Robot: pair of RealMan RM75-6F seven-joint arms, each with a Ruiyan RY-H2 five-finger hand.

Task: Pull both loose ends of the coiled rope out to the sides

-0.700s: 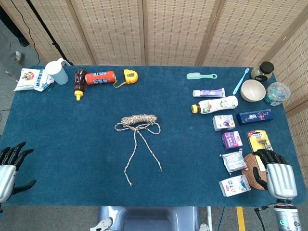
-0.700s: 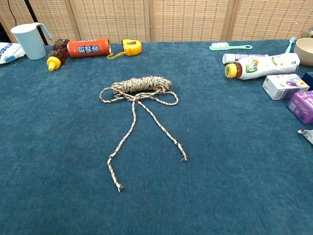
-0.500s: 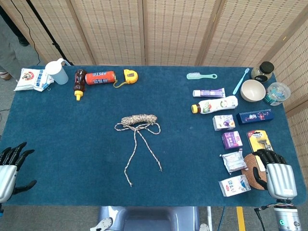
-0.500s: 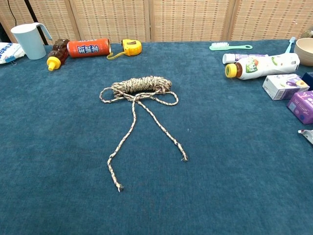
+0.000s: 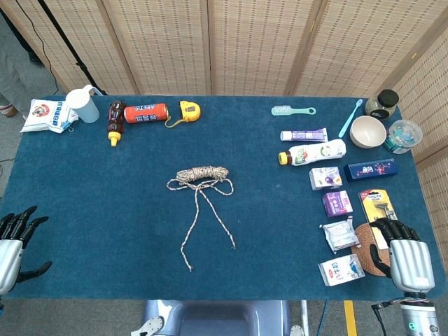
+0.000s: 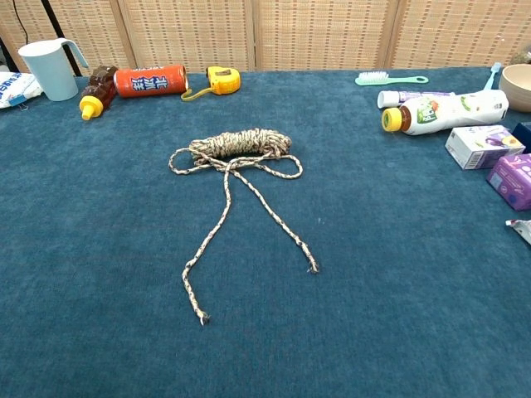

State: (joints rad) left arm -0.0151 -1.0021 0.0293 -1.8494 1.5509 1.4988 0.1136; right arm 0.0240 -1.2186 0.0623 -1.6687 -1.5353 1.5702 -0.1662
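One coiled rope (image 5: 202, 173) lies near the middle of my blue counter (image 5: 105, 203), and I take it as my landmark. Its bundle sits at the far side, with two small loops just in front of it, and two loose ends (image 6: 197, 311) cross once and trail toward me, the left one reaching nearer than the right.

My left hand (image 5: 12, 241) is at the near left corner, well apart from the rope, fingers spread and grasping nothing. My right hand (image 5: 404, 255) is at the near right edge, equally far from the rope, over a round brown coaster (image 5: 364, 238); its fingers are half curled and it holds nothing.

Beyond the rope to the left I count one white pitcher (image 5: 82, 103), one brown bottle (image 5: 115, 120), one orange can (image 5: 146, 112) and one yellow tape measure (image 5: 189, 109). To the rope's right lie one green brush (image 5: 292, 110), one tube (image 5: 304, 134), one white bottle (image 5: 312, 152), one bowl (image 5: 367, 131), and two purple boxes (image 5: 337, 204).
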